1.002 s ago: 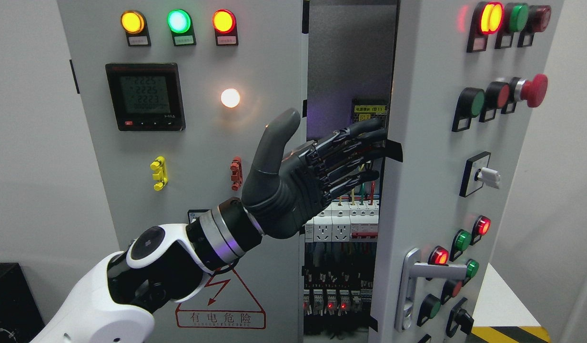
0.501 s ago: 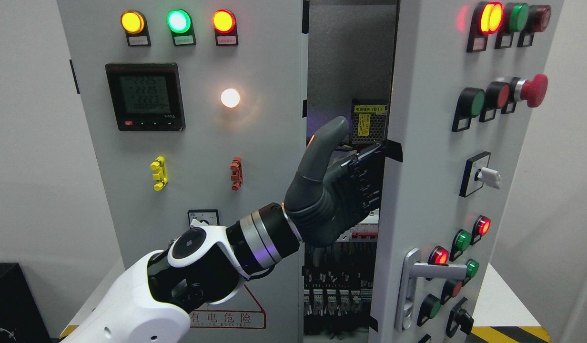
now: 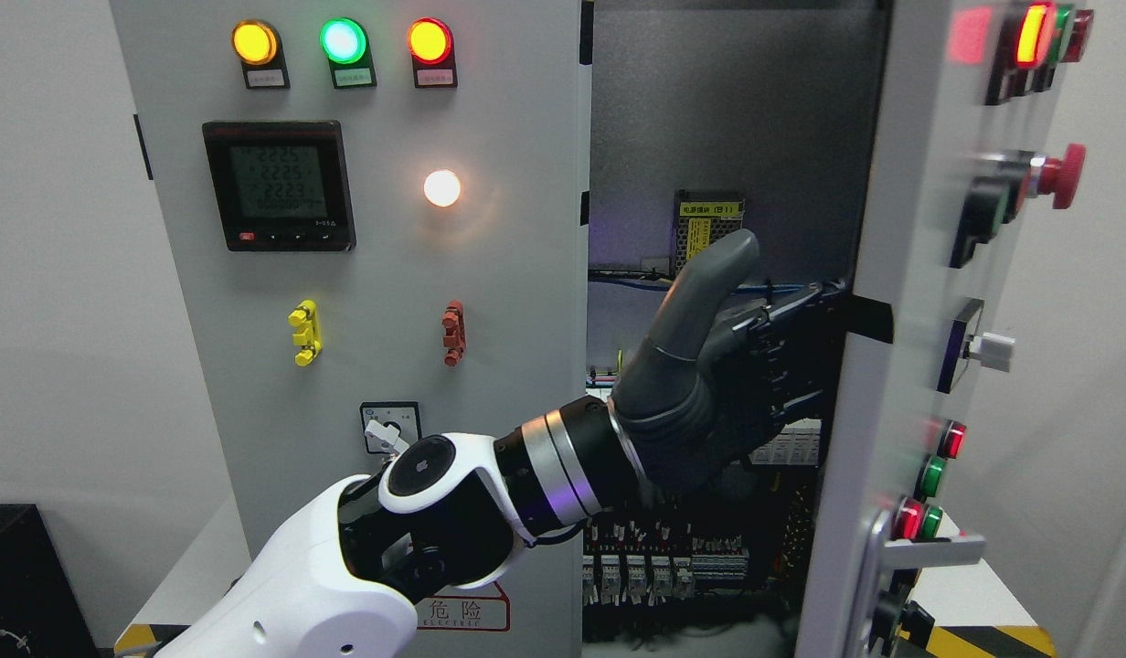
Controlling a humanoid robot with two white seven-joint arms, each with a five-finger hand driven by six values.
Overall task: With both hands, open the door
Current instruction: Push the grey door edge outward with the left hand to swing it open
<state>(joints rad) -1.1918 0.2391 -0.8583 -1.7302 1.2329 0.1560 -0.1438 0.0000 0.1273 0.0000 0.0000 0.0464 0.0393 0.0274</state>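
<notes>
One hand on the job: left hand (image 3: 709, 384) behind the right door (image 3: 883, 347) edge, right hand out of view.
Door hangs partly open on the right of the cabinet (image 3: 362, 274), free edge vertical, just right of the hand. Fingers (image 3: 787, 356) extended flat against the door's inner face, thumb up, gripping nothing. My read: next push goes rightward, outward.

Single head cam, no second view. Looks straight ahead, roughly level, close to the cabinet (image 3: 362, 274), which fills most of the frame. Left panel sits square-on; right door (image 3: 855, 366) is seen edge-on at frame right. Left arm (image 3: 362, 567) enters from lower left. Wall strips show at both edges.
</notes>
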